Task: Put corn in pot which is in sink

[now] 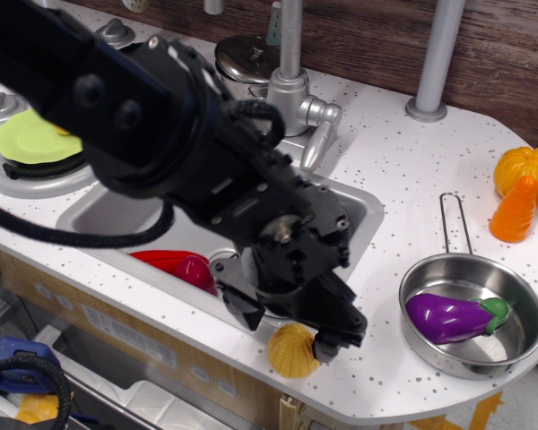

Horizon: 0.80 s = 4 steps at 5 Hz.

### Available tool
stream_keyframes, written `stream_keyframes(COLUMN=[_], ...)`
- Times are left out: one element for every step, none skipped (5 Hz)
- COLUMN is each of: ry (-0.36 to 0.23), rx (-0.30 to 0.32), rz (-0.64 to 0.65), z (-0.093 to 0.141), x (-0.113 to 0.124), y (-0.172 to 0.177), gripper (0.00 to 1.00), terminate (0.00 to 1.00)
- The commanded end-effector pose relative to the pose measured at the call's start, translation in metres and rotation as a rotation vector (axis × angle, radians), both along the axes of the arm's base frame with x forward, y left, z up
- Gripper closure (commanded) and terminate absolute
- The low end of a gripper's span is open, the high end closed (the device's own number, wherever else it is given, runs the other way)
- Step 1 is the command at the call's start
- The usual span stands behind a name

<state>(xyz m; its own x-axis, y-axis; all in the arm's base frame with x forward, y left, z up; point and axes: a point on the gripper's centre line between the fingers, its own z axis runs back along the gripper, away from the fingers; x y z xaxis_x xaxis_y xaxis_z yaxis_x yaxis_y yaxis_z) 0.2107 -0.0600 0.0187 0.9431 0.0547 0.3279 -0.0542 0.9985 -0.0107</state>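
The yellow ribbed corn (287, 354) stands on the white counter at the front edge, just in front of the sink (363, 215). My black gripper (291, 331) hangs right over the corn and leaves its top in view. One finger (240, 312) is to the corn's left and the other finger (332, 345) is at its right side. The jaws look open, and I cannot tell if they touch the corn. The steel pot in the sink is hidden behind my arm.
A red toy (175, 264) lies in the sink. A shallow steel pan (520, 336) holding a purple eggplant (453, 315) sits to the right. An orange carrot (516, 210), a yellow pepper (524, 170), a faucet (291, 90), a lidded pot (242, 54) and a green plate (31, 143) lie farther off.
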Motion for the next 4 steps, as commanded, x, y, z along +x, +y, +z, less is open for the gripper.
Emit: stream_keyframes(ry=[-0.043,-0.063,-0.081,-0.087], rx=[-0.051,-0.048,-0.049,-0.002], rz=[0.014,0.031,0.033,-0.020], z=[-0.012,-0.017,-0.021,-0.006], x=[0.003,0.000,0.001,0.012], y=[-0.001,-0.005,-0.005,0.001], gripper=[0.00,0.00,1.00,1.00], terminate=[0.00,0.00,0.00,0.00])
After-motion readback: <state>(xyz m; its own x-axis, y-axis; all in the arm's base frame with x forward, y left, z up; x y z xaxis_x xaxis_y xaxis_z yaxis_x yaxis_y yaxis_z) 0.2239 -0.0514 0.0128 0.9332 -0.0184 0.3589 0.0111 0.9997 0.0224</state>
